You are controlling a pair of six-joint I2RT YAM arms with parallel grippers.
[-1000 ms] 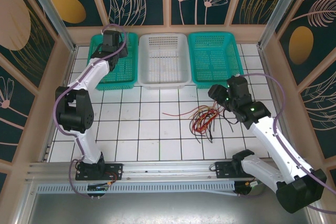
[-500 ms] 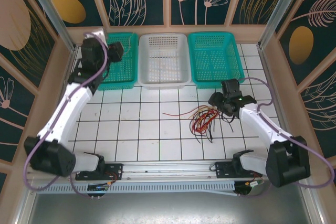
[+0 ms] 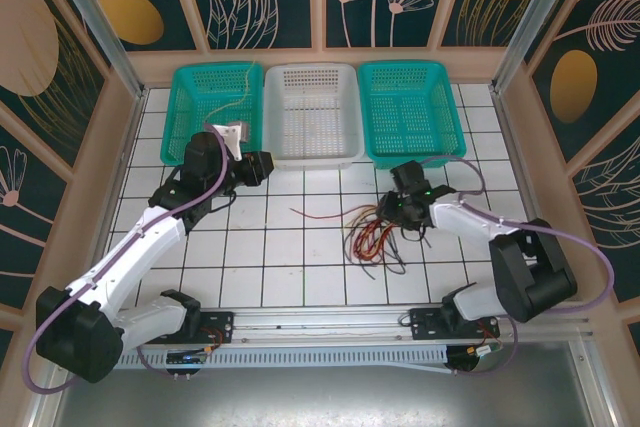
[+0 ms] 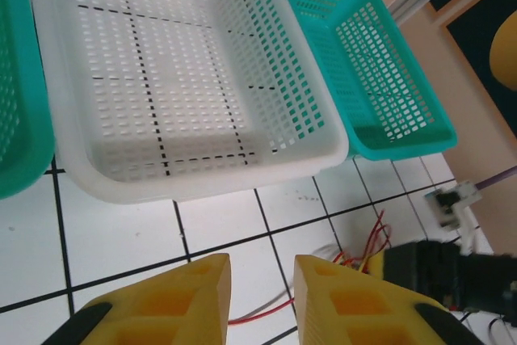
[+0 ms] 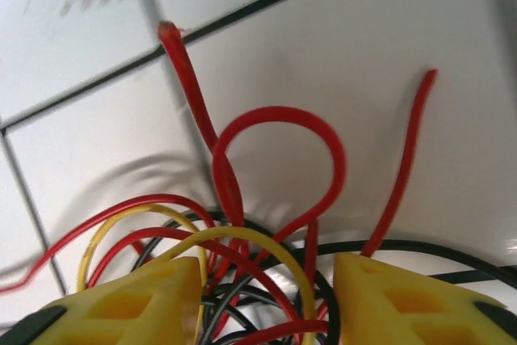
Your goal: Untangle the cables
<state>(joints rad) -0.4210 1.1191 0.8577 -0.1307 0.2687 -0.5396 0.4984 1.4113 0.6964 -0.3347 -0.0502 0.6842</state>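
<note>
Teal left basket (image 3: 193,107) holds thin cable (image 3: 244,85)

The left gripper (image 3: 262,167) is swinging toward 5 o'clock off the teal basket (image 3: 190,107), its jaws narrowing, while the right gripper (image 3: 392,209) is closing around the cables (image 3: 368,237) and shifting them toward 9 o'clock.

Far edge of surface (image 3: 280,267): three baskets side by side in a row, namely left basket (image 3: 178,117), middle basket (image 3: 310,159) and right basket (image 3: 412,157).

Cables (image 3: 372,235) lie tangled on the surface, right of centre, in front of the middle and right baskets.

Left gripper (image 3: 262,167): just before the middle basket's near-left corner.

Right gripper (image 3: 393,209): at the tangle's right side, with strands lying between its fingers.
</note>
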